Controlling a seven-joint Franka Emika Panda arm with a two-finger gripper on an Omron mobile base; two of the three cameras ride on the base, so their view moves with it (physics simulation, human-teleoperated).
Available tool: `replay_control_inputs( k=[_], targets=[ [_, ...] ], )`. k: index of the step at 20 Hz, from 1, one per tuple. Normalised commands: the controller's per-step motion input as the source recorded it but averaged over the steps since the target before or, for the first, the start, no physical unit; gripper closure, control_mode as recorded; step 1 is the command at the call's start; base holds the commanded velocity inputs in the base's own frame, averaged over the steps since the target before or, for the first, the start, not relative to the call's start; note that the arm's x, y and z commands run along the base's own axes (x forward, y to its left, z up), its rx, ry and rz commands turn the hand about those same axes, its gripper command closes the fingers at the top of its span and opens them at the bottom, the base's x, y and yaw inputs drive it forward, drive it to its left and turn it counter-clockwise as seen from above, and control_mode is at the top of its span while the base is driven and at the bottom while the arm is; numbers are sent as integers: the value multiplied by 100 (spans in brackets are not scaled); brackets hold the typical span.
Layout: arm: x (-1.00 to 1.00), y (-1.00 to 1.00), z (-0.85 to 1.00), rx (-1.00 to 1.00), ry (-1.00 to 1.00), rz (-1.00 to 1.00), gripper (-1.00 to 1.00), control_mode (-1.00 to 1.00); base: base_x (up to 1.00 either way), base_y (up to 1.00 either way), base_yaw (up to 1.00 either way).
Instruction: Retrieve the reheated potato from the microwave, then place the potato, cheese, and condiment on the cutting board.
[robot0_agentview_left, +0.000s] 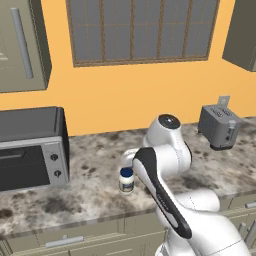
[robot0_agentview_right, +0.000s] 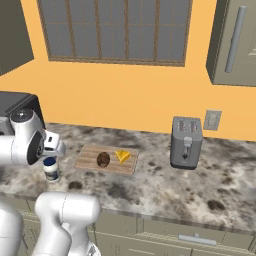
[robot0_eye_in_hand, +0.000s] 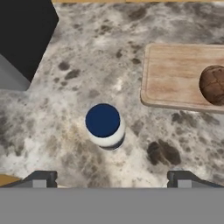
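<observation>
Below wide-apart fingers (robot0_eye_in_hand: 112, 178), condiment (robot0_eye_in_hand: 104, 125) upright on counter (robot0_eye_in_hand: 65, 87), w/o contact.

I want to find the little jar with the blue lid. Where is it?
The jar stands on the speckled counter, left of the cutting board in the hand view, straight below the open claw.

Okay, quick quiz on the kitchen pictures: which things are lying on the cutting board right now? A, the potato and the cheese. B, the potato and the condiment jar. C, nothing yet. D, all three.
A: the potato and the cheese lie on the cutting board, while the condiment stands on the counter to its left, apart from the board, under the open gripper.
</observation>
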Motion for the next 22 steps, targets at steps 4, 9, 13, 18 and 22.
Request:
replay_control_inputs(
  k=[4,9,13,18,22],
  targets=[
    [0,3,0,-8,-3,10,-100,-100,0,0,0],
    [6,1,-3,-4,0,8,-100,-100,0,0,0],
    [20,3,-12,0,0,7,-100,-100,0,0,0],
    [23,8,-27,0,1,5,-100,-100,0,0,0],
    [20,16,-30,0,4,4,-100,-100,0,0,0]
  ],
)
